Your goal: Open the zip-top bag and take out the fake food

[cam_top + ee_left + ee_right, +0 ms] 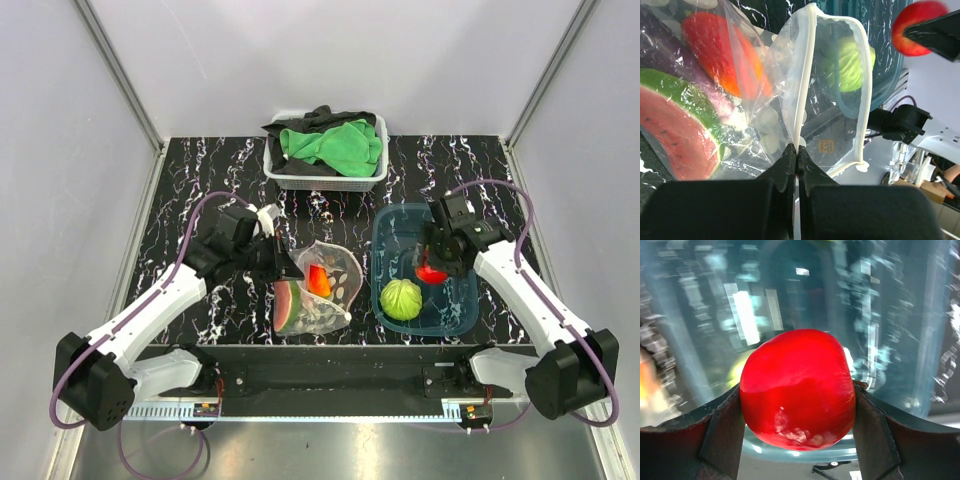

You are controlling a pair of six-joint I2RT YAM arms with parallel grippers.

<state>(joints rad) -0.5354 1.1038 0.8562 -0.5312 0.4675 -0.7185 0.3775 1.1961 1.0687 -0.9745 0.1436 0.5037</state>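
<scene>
Zip-top bag [338, 262]: open, L gripper [796, 156] pinching rim.
Out: green leafy ball [401, 299] in teal tub [380, 262]; red fruit [795, 370] clamped in R gripper [797, 407] over tub.
Still inside: watermelon slice [287, 305], orange pcs [319, 280].

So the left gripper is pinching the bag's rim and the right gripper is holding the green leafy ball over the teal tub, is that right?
Not quite. The right gripper holds the red round fruit, not the green leafy ball, which lies in the teal tub; the right wrist view shows this. The left gripper does pinch the zip-top bag at its rim.
</scene>
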